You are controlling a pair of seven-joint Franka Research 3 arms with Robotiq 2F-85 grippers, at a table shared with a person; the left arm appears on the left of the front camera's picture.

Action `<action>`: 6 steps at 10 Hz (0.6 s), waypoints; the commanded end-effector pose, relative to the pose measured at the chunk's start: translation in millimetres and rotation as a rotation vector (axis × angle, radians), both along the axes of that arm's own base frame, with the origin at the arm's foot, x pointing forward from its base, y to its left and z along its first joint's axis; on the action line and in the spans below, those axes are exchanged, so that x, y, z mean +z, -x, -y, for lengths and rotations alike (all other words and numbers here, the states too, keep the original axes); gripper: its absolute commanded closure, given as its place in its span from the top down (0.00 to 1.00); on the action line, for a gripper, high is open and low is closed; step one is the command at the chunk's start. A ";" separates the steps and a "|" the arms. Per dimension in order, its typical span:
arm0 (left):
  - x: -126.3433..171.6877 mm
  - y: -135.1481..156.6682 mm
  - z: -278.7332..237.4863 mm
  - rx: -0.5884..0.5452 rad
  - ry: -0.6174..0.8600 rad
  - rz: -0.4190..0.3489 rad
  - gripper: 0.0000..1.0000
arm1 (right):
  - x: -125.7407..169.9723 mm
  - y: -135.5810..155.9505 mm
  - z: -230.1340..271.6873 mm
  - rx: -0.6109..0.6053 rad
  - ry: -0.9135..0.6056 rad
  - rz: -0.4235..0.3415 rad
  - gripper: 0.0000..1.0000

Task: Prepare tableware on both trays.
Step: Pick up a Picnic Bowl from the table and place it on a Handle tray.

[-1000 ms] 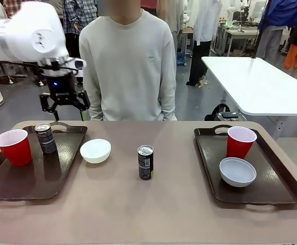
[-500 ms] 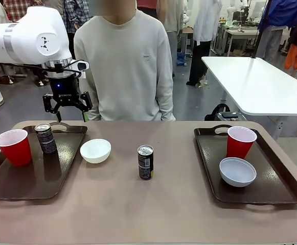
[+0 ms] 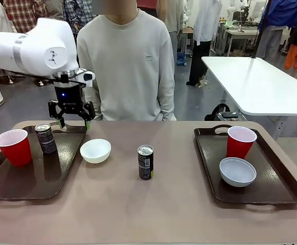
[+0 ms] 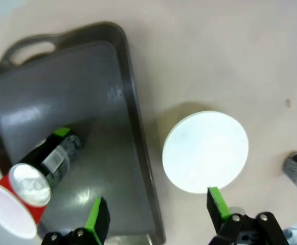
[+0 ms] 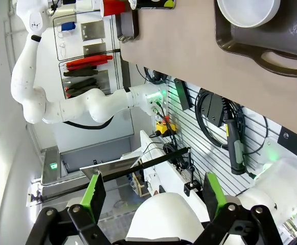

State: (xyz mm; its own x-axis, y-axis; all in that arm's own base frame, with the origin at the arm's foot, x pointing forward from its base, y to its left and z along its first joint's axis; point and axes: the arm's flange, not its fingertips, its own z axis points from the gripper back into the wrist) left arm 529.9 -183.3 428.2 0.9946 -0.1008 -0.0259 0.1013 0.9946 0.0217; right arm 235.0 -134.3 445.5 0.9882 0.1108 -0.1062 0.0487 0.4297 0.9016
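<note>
Since a second ago my left gripper [image 3: 74, 122] has sunk lower and slid rightward; its jaws are spread wide and empty above the far right corner of the left tray [image 3: 61, 173]. From the front I count two trays, two red cups, two bowls and two cans. The left cup [image 3: 14, 147] stands at that tray's left edge, with the tray can [image 3: 46, 138] near its far edge. The loose bowl [image 3: 95, 150] sits on the table [image 3: 138, 214] just beside the tray's right rim, and the loose can [image 3: 145, 162] stands mid-table. The right tray [image 3: 271, 194] carries the right cup [image 3: 240, 142] and the right bowl [image 3: 237, 171]. A person [image 3: 130, 66] stands at the far edge.

My left wrist view adds that my fingers straddle the tray's right rim, the loose bowl on one side, the tray can on the other.

My right wrist view shows my right gripper [image 5: 153, 191] wide and empty, with the right bowl and its tray's handle at the top.
</note>
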 end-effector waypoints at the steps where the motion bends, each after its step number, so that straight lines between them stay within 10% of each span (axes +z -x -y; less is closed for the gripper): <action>1: -27.9 -5.4 7.2 -0.084 -0.019 0.021 1.00 | 2.7 1.1 -1.3 -0.008 -0.015 0.002 1.00; 6: -69.7 -9.2 17.5 -0.122 0.010 -0.020 1.00 | 2.7 1.1 -1.3 -0.008 -0.015 0.002 1.00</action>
